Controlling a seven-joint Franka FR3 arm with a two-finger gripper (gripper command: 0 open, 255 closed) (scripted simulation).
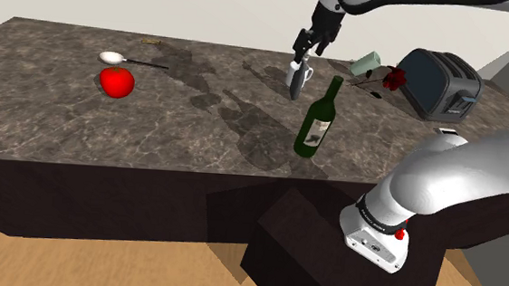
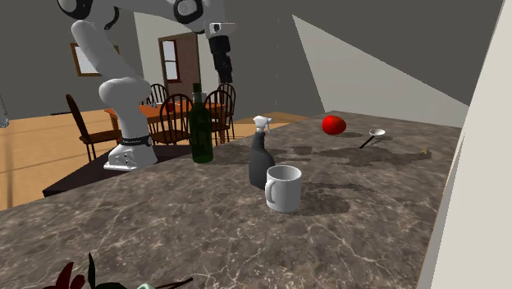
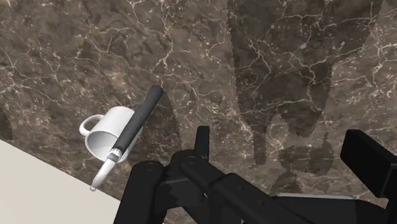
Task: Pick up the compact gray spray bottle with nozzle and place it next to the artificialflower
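Note:
The spray bottle (image 1: 293,83) is dark grey with a pale nozzle and stands upright on the marble counter, right beside a white mug (image 1: 306,74). My gripper (image 1: 301,52) hangs open a short way above them, holding nothing. In the second exterior view the spray bottle (image 2: 261,161) stands just behind the mug (image 2: 284,188), and the gripper (image 2: 225,75) is well above and off to one side. In the wrist view the spray bottle (image 3: 133,129) lies outside the gripper (image 3: 286,153), beside one finger. The red artificial flower (image 1: 391,80) lies to the left of the toaster.
A green wine bottle (image 1: 318,120) stands near the counter's front, close to the spray bottle. A black toaster (image 1: 440,84) and a pale cup (image 1: 368,62) sit near the flower. A tomato (image 1: 117,81) and a spoon (image 1: 114,57) lie far off at the shoulder view's left.

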